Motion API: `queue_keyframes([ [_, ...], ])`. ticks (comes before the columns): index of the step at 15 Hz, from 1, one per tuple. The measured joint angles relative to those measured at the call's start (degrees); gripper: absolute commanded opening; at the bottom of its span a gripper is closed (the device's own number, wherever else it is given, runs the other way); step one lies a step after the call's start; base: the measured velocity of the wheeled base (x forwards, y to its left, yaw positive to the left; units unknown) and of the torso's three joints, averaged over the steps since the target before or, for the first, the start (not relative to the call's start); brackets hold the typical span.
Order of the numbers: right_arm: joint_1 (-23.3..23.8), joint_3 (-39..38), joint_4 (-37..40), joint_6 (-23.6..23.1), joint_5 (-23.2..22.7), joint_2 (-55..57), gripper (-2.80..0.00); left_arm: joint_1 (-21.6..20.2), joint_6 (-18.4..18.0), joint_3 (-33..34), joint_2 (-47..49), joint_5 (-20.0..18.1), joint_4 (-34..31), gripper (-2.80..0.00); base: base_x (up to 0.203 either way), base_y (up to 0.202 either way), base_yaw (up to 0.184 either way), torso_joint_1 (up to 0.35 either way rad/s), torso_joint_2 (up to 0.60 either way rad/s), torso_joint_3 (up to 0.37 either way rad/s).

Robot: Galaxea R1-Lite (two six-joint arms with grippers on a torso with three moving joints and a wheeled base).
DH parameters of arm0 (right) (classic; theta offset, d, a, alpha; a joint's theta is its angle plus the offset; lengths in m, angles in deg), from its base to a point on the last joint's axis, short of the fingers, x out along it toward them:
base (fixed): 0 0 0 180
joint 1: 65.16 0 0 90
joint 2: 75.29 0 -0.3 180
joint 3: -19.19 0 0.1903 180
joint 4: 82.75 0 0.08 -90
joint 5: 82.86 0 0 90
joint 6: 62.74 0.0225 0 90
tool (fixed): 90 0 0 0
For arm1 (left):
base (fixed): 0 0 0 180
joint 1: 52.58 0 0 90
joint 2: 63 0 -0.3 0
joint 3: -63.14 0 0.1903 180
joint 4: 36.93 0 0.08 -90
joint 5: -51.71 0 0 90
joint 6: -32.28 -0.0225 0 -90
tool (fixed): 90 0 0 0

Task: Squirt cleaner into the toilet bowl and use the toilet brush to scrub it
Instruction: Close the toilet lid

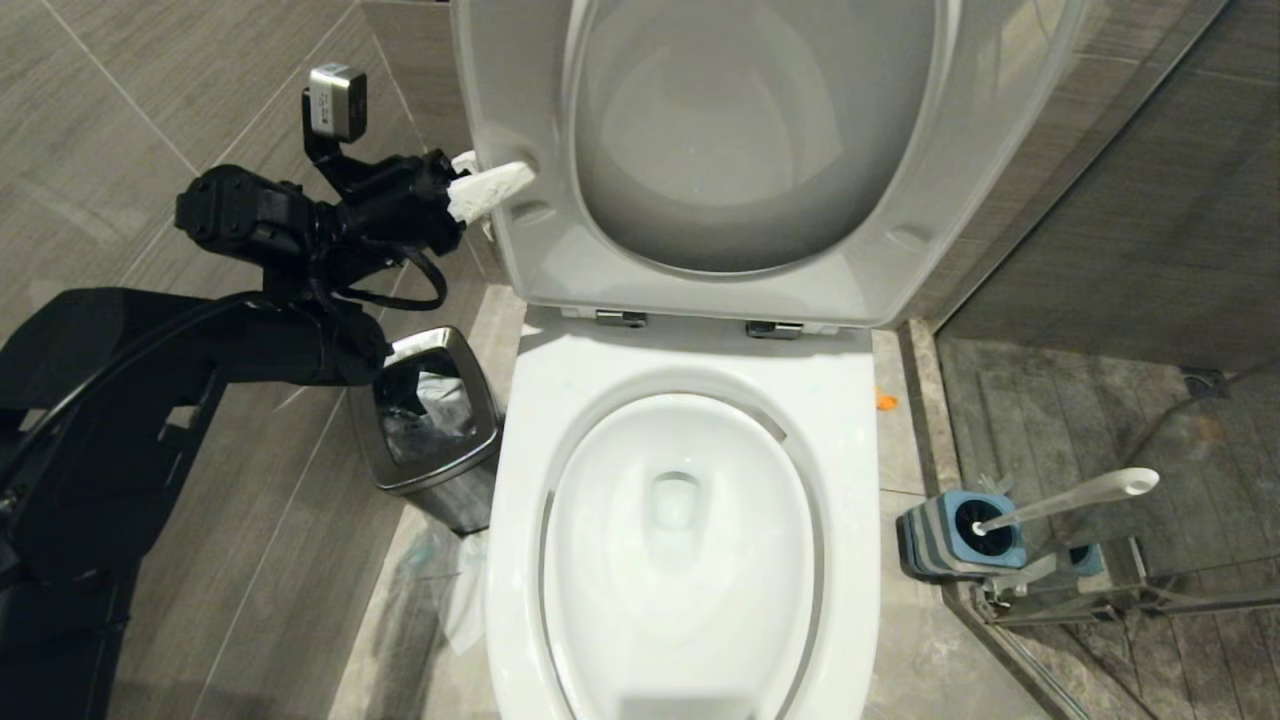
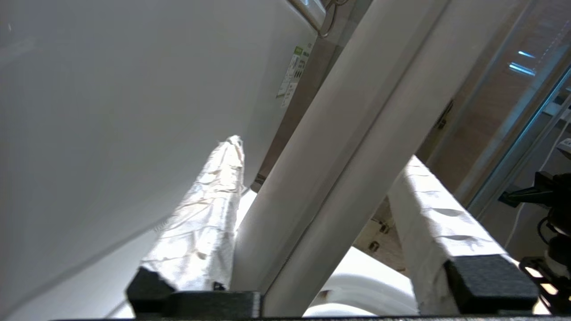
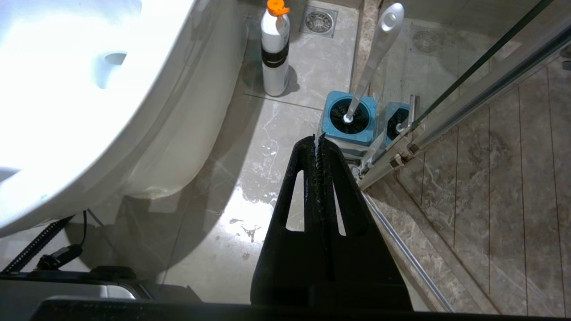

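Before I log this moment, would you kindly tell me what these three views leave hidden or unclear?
- Head view: the white bottle with orange cap is hidden behind the white ceramic toilet bowl; only an orange speck shows.
- All views: the bristles of the long white-handled toilet brush are sunk in its grey-and-blue ribbed holder.
- Left wrist view: whether the left end effector, straddling the raised white seat and lid, actually touches them.
- Head view: the right end effector is outside the frame.
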Motion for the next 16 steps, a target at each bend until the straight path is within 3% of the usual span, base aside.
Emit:
queue_keyframes([
  [16, 0.0, 0.0, -0.01, 0.02, 0.02, 0.0, -2.8, -0.2, 0.51, -1.6, -0.51, -0.48, 0.17, 0.0, 0.0, 0.0, 0.0, 0.0, 0.0, 0.0],
])
